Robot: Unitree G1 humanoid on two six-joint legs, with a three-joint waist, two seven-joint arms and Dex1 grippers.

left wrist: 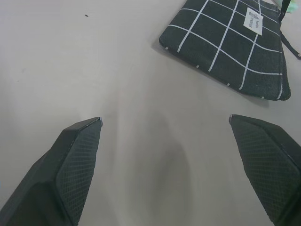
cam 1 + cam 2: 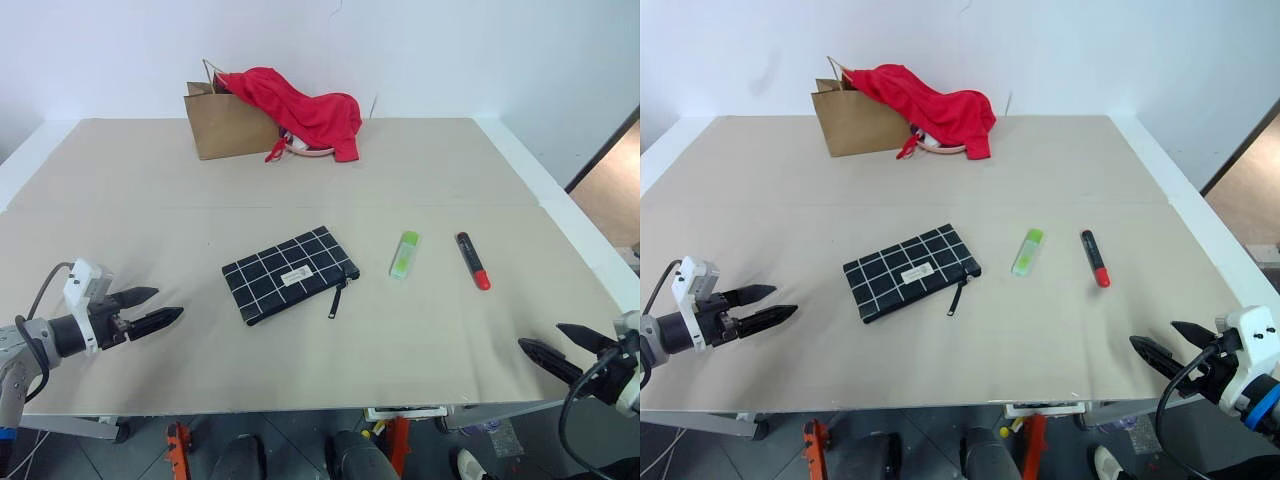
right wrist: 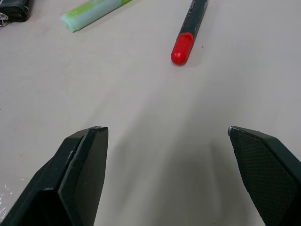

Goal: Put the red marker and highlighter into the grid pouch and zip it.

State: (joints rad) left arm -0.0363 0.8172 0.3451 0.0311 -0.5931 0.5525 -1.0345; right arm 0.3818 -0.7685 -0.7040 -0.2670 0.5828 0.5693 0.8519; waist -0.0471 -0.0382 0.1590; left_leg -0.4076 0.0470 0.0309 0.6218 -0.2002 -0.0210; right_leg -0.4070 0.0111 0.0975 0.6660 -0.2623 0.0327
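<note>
The grid pouch (image 2: 289,273) lies flat in the middle of the table, black with white lines, its zipper pull (image 2: 337,303) trailing toward the front. To its right rests the lime-green highlighter (image 2: 404,254), and further right the red marker (image 2: 473,260) with its red cap nearest the front edge. My left gripper (image 2: 162,305) hovers open near the front left of the table, pointing at the pouch (image 1: 230,44). Over the front right corner my right gripper (image 2: 556,342) stands open, short of the marker (image 3: 189,32) and the highlighter (image 3: 94,12). Nothing is held.
A brown paper bag (image 2: 225,123) stands at the back of the table with a red cloth (image 2: 305,110) draped over it. The table's front edge (image 2: 300,408) runs just below both grippers, and its right edge (image 2: 590,245) lies beyond the marker.
</note>
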